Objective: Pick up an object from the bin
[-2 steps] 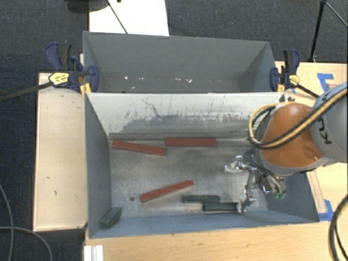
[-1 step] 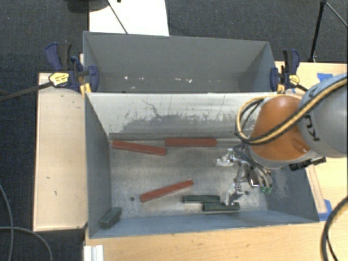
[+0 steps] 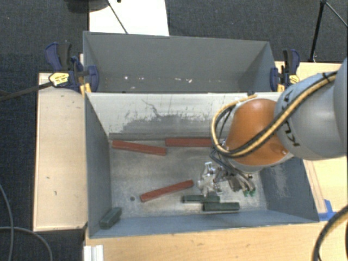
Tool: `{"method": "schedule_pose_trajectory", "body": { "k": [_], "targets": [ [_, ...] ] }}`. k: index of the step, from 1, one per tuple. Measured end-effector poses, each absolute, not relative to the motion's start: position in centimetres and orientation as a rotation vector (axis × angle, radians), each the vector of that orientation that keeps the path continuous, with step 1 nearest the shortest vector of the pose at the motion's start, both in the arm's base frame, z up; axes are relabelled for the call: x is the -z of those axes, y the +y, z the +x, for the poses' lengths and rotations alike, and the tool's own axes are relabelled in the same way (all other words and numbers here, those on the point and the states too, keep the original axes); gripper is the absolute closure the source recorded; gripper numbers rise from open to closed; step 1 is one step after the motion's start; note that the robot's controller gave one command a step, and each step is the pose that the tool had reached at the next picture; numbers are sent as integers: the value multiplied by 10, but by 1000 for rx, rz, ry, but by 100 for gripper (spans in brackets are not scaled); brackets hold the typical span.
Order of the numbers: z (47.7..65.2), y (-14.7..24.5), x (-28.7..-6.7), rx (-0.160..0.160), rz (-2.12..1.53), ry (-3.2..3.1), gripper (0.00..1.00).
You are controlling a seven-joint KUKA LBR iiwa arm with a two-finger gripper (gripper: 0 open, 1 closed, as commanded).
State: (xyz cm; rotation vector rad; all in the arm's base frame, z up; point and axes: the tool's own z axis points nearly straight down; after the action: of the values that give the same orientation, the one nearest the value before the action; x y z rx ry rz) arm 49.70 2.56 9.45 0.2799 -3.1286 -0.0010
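Two short dark green bars lie side by side on the bin (image 3: 179, 69) floor close to the near wall, right of the middle. The claw (image 3: 211, 179) hangs low just beside their far side, its metal tip pointing down at the floor. Whether it touches the bars cannot be told. How far the claw is open cannot be told either, and nothing can be seen in its hold.

Behind the claw sits the arm's orange cover (image 3: 254, 132) with yellow and black cables looped round it, and the grey arm (image 3: 318, 121) runs off to the right.

Just left of the claw a red-brown stick (image 3: 166, 191) lies slanted on the floor, its right end near the green bars. Two more red-brown sticks lie farther back, below the far wall: a left stick (image 3: 138, 147) and a back stick (image 3: 187, 142), whose right end goes under the orange cover.

A small dark grey block (image 3: 110, 217) lies in the near left corner, well apart from the rest.
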Motion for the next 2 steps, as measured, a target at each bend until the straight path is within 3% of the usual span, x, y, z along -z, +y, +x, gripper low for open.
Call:
{"method": "schedule_pose_trajectory", "body": {
  "k": [1,2],
  "targets": [
    [497,26,-94,0,283,-3128,0],
    [497,25,-94,0,285,-3128,0]
  ]
}}
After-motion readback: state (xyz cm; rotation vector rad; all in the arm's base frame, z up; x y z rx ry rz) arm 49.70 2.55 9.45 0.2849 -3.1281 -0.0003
